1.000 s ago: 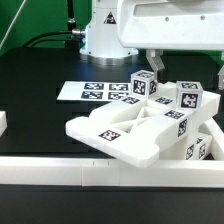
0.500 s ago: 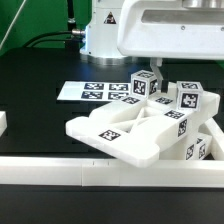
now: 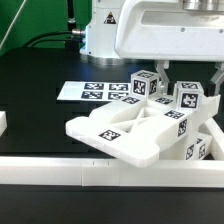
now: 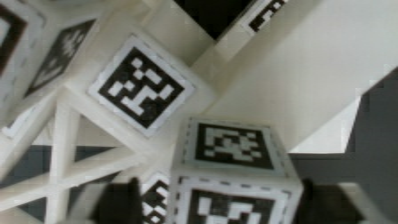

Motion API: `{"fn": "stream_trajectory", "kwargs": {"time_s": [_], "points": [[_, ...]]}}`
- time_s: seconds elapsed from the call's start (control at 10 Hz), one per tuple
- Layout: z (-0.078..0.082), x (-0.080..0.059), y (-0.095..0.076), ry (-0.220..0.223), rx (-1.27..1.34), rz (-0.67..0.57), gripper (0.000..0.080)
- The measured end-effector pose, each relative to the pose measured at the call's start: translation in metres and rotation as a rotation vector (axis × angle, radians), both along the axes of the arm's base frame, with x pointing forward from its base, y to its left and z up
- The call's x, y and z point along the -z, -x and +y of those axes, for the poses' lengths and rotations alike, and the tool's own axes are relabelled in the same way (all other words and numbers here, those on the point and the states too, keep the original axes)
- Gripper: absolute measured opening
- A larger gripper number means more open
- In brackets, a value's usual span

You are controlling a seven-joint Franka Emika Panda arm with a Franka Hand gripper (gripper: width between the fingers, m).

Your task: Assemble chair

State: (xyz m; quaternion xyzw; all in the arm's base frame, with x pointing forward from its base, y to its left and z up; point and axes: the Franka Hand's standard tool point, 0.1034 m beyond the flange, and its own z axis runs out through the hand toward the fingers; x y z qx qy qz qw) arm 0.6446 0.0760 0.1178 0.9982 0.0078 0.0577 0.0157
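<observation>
Gripper [image 3: 187,85] low over chair [image 3: 140,128] — fingers straddling leg block [image 3: 187,98].

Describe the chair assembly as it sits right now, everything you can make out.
The chair is chunky white plastic, matte, with black-and-white square tags on many faces. An X-braced panel lies tilted at the front, its near edge by the white border rail. Blocky legs rise behind it, tagged on their ends. It sits on the black table, toward the exterior view's right, beside the marker board. The gripper straddles one block; whether its fingers touch it is unclear.
</observation>
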Motion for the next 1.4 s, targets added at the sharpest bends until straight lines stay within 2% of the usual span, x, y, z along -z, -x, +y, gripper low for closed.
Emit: {"fn": "stream_trajectory", "kwargs": {"time_s": [0.3,0.8,1.4], "points": [[0.0000,0.0000,-0.0001,-0.004,0.025,-0.001,0.0284],[0.0011,0.0001,-0.0010,-0.085,0.522,-0.064,0.0284],[0.0007,0.0006,-0.0005,-0.135,0.869,-0.068,0.0284]]}}
